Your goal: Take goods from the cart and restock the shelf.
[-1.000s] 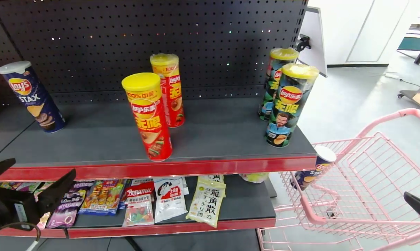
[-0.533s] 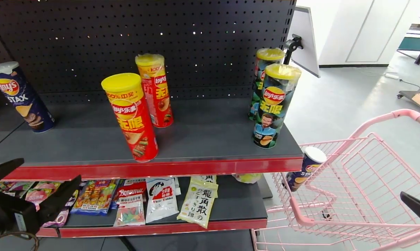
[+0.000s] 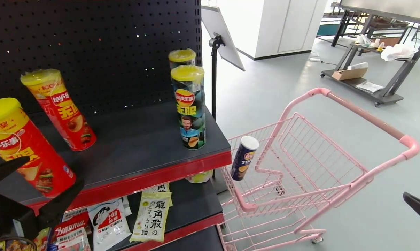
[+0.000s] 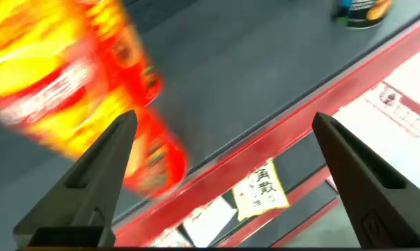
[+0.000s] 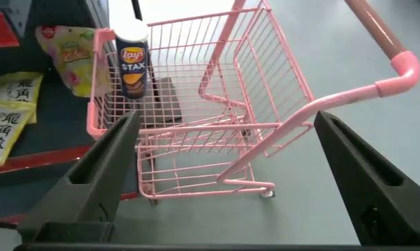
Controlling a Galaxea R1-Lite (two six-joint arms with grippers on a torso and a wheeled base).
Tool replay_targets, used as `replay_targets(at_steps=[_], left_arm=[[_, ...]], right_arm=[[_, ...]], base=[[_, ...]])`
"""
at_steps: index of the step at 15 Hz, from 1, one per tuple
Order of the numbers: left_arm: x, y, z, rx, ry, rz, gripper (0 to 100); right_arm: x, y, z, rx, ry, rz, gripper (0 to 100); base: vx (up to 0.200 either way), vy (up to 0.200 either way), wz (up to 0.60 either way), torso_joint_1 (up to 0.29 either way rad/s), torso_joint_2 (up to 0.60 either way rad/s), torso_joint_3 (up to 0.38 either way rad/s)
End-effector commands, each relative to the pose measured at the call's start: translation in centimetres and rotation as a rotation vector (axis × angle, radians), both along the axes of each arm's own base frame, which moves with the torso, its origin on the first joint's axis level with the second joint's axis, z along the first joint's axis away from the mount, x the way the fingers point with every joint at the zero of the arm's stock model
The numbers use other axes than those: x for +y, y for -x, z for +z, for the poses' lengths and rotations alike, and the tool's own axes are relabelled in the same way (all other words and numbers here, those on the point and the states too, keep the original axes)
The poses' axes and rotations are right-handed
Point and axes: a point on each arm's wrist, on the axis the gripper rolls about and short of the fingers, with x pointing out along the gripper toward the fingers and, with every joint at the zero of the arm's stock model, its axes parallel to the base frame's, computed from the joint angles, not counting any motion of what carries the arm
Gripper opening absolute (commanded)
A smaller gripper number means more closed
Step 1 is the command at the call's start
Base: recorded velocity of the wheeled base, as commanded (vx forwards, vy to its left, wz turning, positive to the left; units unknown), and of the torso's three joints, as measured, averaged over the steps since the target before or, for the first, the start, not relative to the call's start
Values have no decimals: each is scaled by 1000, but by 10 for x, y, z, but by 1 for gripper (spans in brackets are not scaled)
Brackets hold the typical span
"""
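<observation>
Plainly spread wide and holding nothing: left gripper (image 4: 225, 118), just before the red front lip (image 3: 161, 172) of the upper shelf (image 3: 133, 139). Likewise wide apart and empty: right gripper (image 5: 227, 115), above the pink wire cart (image 5: 403, 66). Parked just off the shelf's right end, that cart, with bare grey floor (image 3: 283, 80) open beyond it and round its handle side.

Standing in the basket's corner nearest the shelf: one dark blue can (image 3: 244, 158), a smooth cylinder with a white lid.

On the flat, matte dark board, upright: two red cans (image 3: 32, 139), yellow-lidded, one by the front lip and one farther back; two dark cans (image 3: 189, 108), also yellow-lidded, one behind the other at the right edge.

Behind them, black perforated pegboard (image 3: 109, 52). Below, several flat glossy snack bags (image 3: 150, 216) on the lower board.
</observation>
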Motion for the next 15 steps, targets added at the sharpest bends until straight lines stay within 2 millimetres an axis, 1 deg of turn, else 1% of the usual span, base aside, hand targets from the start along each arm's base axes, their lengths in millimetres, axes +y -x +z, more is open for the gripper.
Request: replay_targets(at_steps=[1,4,6,8,9,11,15], left_arm=[[2,3,1,-13,8,-4,100],[2,5,-1,-10,9,-13,100],[1,6,-4,-1,12,-54,100],[1,9,-4,-1,22,-150,100],[1,10,-6,5,16,-171,100],[1,11,-12,22,8,-171,100],[5,18,-12,-5,15,-172,100]], right_arm=[[0,-1,0,8,2,-3,100],[0,-1,0,6,2,-5,100],[0,-1,0,6,3,-12,100],[-1,-1,-1,9,3,-22,100],[-1,-1,-1,9,3,-22,100],[-1,-1,-1,9,3,-22,100],[0,-5,-2,30,5,-20,100]], base=[[0,0,0,0,0,0],[0,0,0,0,0,0],[0,0,0,-53,126,70],[0,0,0,-144,344,195],[0,0,0,-149,388,212],[0,0,0,-146,376,215],[0,0,0,-184,472,286]])
